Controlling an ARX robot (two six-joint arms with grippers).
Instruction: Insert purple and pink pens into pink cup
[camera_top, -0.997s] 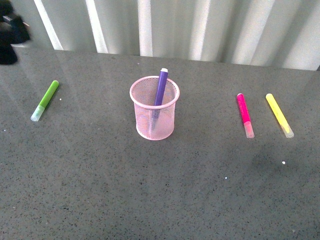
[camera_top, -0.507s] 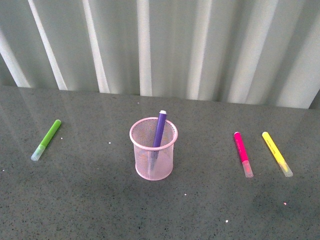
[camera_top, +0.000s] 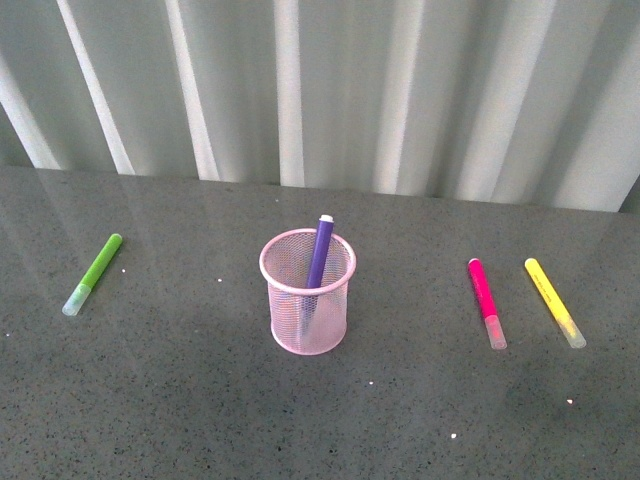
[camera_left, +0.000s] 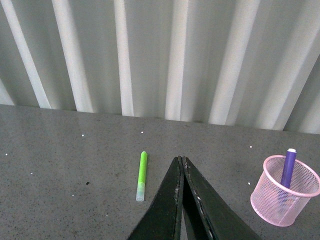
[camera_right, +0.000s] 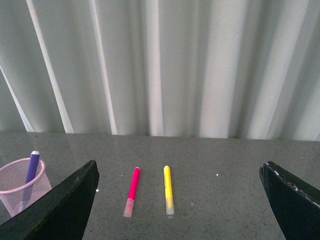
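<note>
A dark grey, speckled tabletop (camera_top: 150, 420) with a faint sheen is spread across the lower two thirds of the front view. Small white specks are scattered over it, and pale streaks from the backdrop are mirrored on its far part. The upper third is filled by a grey-white backdrop (camera_top: 340, 90) of vertical folds. Whether it is cloth or ribbed panel cannot be told.

The pink cup (camera_top: 308, 310) is stood upright just left of the frame's centre. The purple pen (camera_top: 318, 262) is held inside it, leaned toward the far rim, with its white end raised above the rim. Its lower part is made out only dimly through the mesh. The pink pen (camera_top: 485, 300) is laid flat on the table at centre right, well apart from the cup, its clear cap turned toward the lower edge. The yellow marker (camera_top: 554, 301) is laid just beside it, further right and nearly parallel. The green marker (camera_top: 93, 272) is laid at centre left, well apart from the cup.

Neither arm is shown in the front view. In the left wrist view, the left gripper (camera_left: 180, 159) is seen with its two dark fingers pressed together and nothing between them. In the right wrist view, the right gripper (camera_right: 178, 164) is spread wide and nothing is held. Each finger is cut off by the frame's edge.
</note>
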